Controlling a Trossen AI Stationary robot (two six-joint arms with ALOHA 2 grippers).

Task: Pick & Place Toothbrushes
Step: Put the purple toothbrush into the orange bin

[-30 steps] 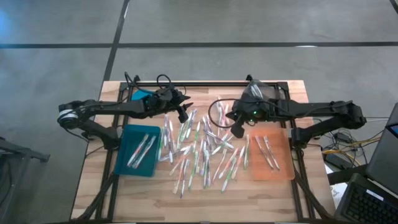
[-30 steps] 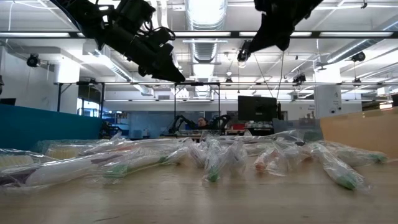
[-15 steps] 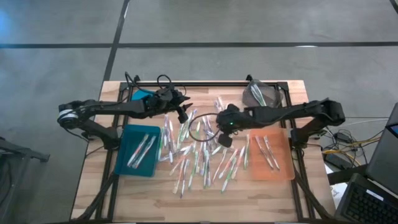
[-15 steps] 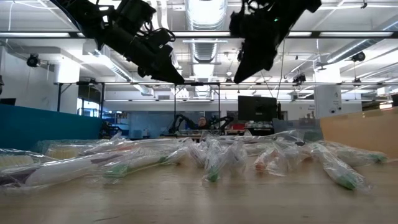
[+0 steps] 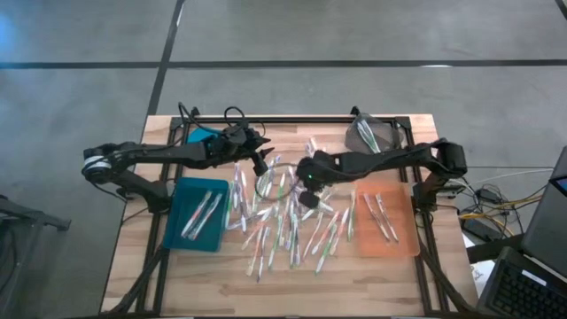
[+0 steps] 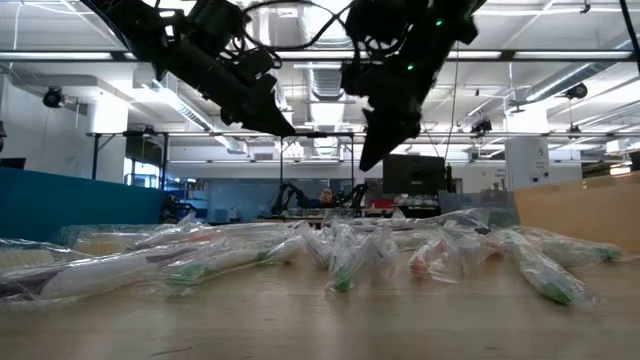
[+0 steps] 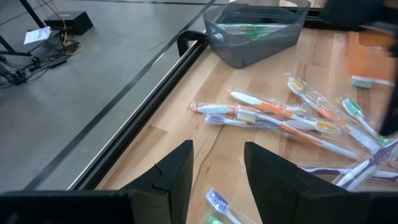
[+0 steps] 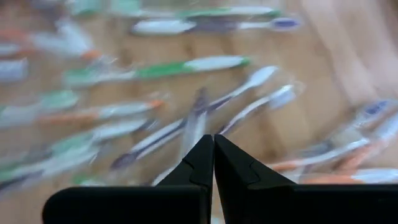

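Grey concrete floor surrounded a wooden table [image 5: 177,275] on which the toothbrushes [image 5: 288,217] lay scattered in a loose heap across the middle, most of them sealed in clear wrappers. That spread put the pile within reach of both arms. To the left of the heap sat a blue tray [image 5: 175,232] with a few brushes already in it, and to the right an orange tray [image 5: 400,237] held two more, so sorting was under way but most of the heap remained. A grey bin [image 5: 365,135] at the far right edge also held a brush or two.

At this moment the right gripper [image 5: 304,182] was stretched leftward over the middle of the heap, its fingers [image 8: 214,163] pressed together with nothing between them. It appeared to be poised above its next brush, and would have needed to spread before it could take one. The left gripper [image 5: 260,162] hung above the far left part of the pile, fingers [image 7: 177,171] apart and empty, apparently waiting while the other arm worked in the shared space.
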